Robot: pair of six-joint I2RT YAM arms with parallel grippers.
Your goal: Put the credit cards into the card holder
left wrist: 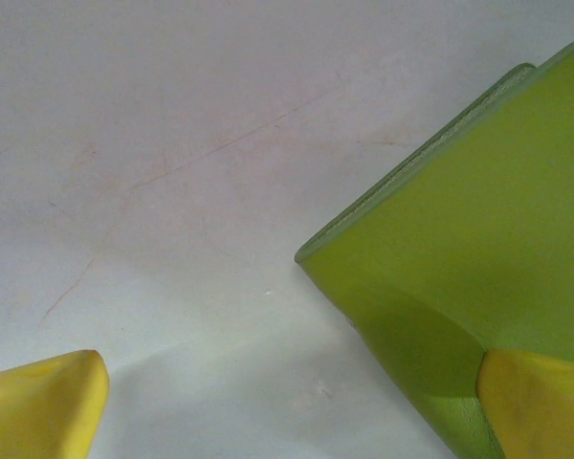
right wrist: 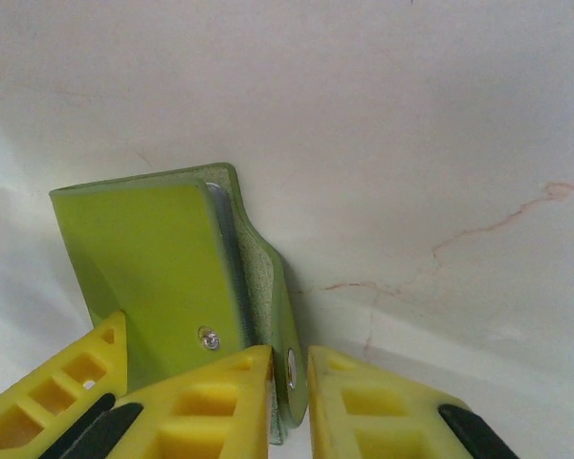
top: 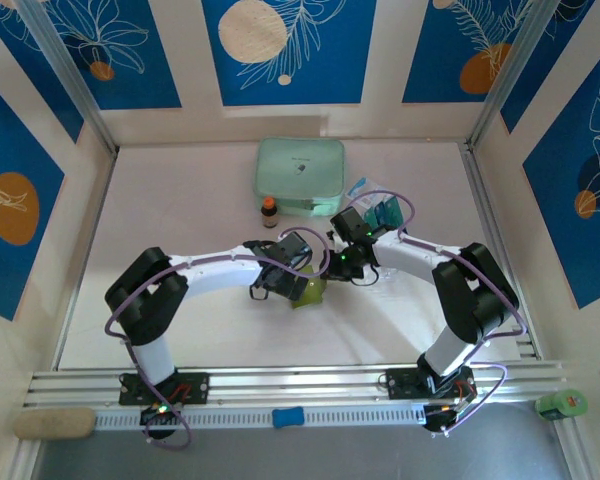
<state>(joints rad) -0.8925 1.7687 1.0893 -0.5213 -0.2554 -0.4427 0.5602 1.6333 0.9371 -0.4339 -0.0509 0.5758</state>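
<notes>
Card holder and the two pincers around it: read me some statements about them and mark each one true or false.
1. The right pincer is closed on the card holder at its strap tab. True.
2. The left pincer is shut tight. False: it stands wide open, with one finger over the card holder and the other over the bare table.
3. A mint-green zip case lies farther back on the table than the card holder. True.
4. A small brown bottle sits on top of the zip case. False: the bottle stands on the table, just in front of the case.
</notes>
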